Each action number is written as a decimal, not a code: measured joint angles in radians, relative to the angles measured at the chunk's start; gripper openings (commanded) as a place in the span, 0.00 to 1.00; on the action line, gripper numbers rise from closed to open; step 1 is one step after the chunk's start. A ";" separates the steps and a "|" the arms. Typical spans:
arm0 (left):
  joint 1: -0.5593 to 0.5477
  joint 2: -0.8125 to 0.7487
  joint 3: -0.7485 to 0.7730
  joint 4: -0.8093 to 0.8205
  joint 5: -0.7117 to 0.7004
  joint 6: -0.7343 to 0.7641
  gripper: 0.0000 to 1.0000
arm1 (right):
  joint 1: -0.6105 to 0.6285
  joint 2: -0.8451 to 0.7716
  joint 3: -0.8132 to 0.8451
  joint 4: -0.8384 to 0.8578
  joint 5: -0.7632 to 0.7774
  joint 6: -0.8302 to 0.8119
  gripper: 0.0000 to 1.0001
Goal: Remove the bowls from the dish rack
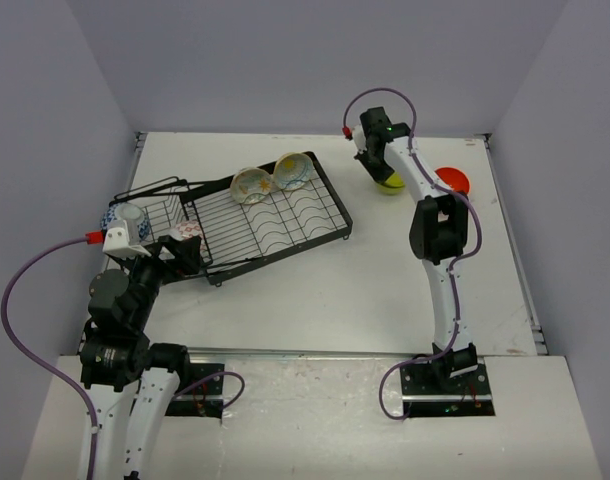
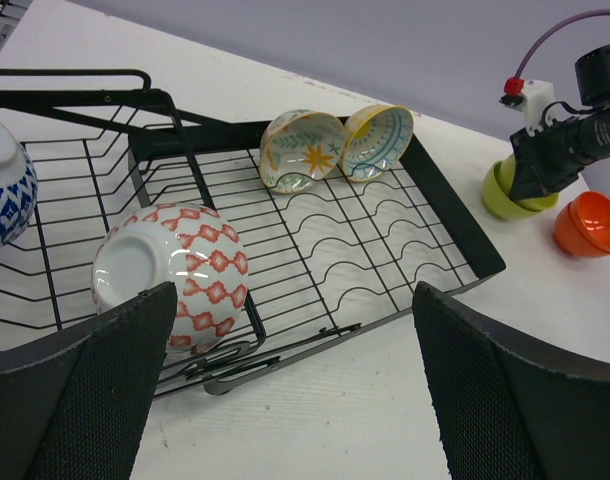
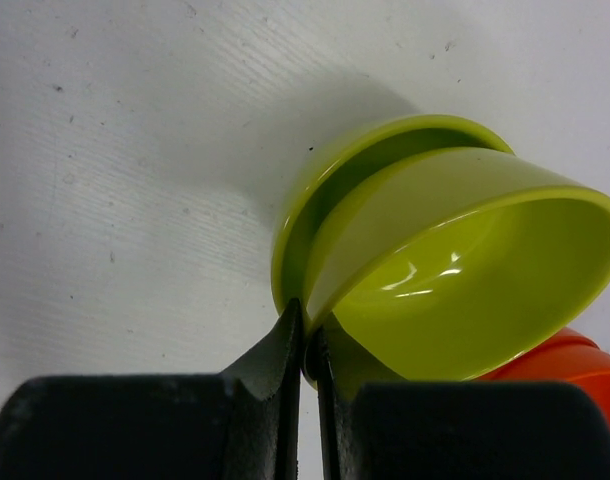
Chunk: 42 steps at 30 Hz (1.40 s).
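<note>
A large black wire dish rack (image 1: 315,215) lies on the left half of a white table (image 1: 385,290). Two cream bowls with teal and yellow patterns (image 2: 303,150) lean together on edge at its far end.

The left gripper (image 2: 290,330) hovers over the near left end with its jaws spread wide. A red-and-white patterned bowl (image 2: 195,270) lies just beyond its left finger (image 2: 105,380). A blue-and-white patterned bowl (image 2: 5,190) sits in the smaller basket further left.

At the far right, off the rack, the right gripper (image 3: 307,335) pinches the rim of a glossy lime green bowl (image 3: 465,290). An orange-red bowl (image 1: 451,181) stands just beside it.

Only the right wrist view shows that the pinched bowl sits tilted inside a second lime green bowl (image 3: 315,190). From above they look like one. Only the left wrist view shows the red-and-white bowl's plain white base facing the camera.
</note>
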 measured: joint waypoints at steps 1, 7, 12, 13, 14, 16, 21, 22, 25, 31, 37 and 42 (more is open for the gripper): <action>0.000 0.000 0.000 0.000 0.000 0.000 1.00 | 0.001 -0.002 0.000 -0.007 0.000 0.000 0.00; 0.000 0.000 0.000 0.000 0.000 0.000 1.00 | 0.008 -0.020 -0.006 -0.023 0.001 0.002 0.00; 0.000 0.000 0.000 0.000 0.000 0.000 1.00 | 0.014 -0.027 -0.005 -0.036 0.011 0.003 0.00; 0.000 0.000 0.000 0.000 0.000 0.000 1.00 | 0.015 -0.027 -0.005 -0.042 0.011 0.002 0.01; 0.000 0.000 0.000 0.000 0.000 0.000 1.00 | 0.015 -0.027 -0.005 -0.048 0.011 0.002 0.01; 0.000 0.000 0.000 0.000 0.000 0.000 1.00 | 0.015 -0.027 -0.005 -0.052 0.011 -0.001 0.01; 0.000 0.000 0.000 0.001 0.000 0.000 1.00 | 0.015 -0.027 -0.016 -0.051 0.014 -0.009 0.00; 0.000 0.000 0.000 0.001 0.000 0.000 1.00 | 0.015 -0.027 -0.019 -0.051 0.016 -0.010 0.01; 0.000 0.000 0.000 0.004 0.000 0.000 1.00 | 0.015 -0.027 -0.023 -0.051 0.022 -0.018 0.01; 0.000 0.000 0.000 0.013 0.000 0.000 1.00 | 0.015 -0.027 -0.026 -0.046 0.038 -0.037 0.11; 0.000 0.000 0.000 0.014 0.000 0.000 1.00 | 0.016 -0.027 -0.035 -0.043 0.042 -0.043 0.15; 0.000 0.000 0.000 0.014 0.000 0.000 1.00 | 0.019 -0.027 -0.035 -0.039 0.060 -0.039 0.37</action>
